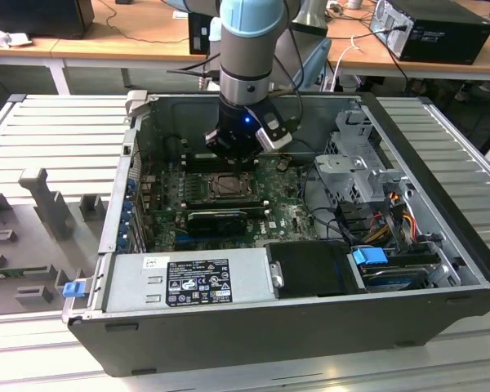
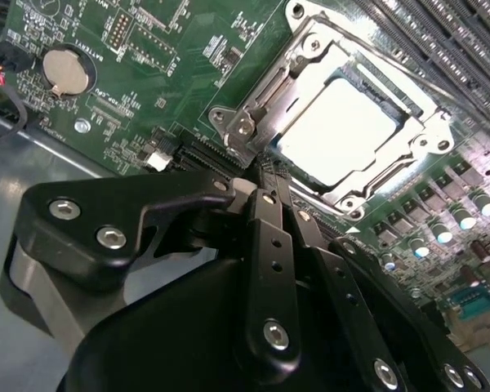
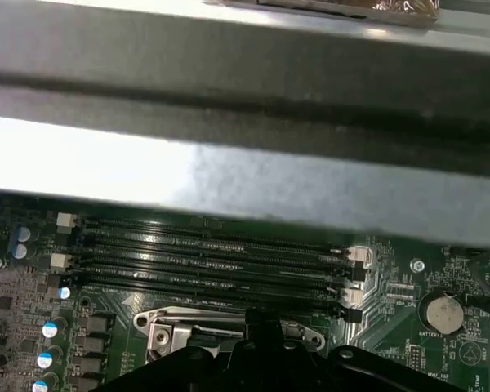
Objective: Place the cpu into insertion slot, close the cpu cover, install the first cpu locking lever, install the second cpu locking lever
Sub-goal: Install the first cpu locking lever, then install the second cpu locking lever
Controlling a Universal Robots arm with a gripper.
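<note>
Gripper (image 2: 265, 167) fingers are pressed together into one narrow black tip, and they pinch nothing. In the second wrist view this tip stands just beside the corner of the cpu cover (image 2: 314, 61), near a small metal tab with a screw; I cannot tell if it touches the metal there. In the exterior view the gripper (image 1: 231, 158) hangs low inside the open computer case (image 1: 441, 204), right above the far edge of the insertion slot (image 1: 225, 186).

The cpu (image 2: 335, 126) lies flat inside the insertion slot, with its pale metal top facing up. It looks very bright in the light. The cpu cover is closed down over it, so the chip shows through the square window of the frame. The chip is square, so it has no clear long axis; its edges run parallel to the edges of the frame and to the memory slots (image 3: 212, 253) on the far side of the slot from the gripper tip.

The insertion slot sits in the middle of the green motherboard (image 1: 290, 214). A round coin battery (image 2: 67, 70) is on the board, well apart from the slot. Between the slot and the grey power supply (image 1: 188, 282) lies a long black card (image 1: 216, 220). The case stands on a counter (image 1: 57, 147) with a ribbed grey surface.
</note>
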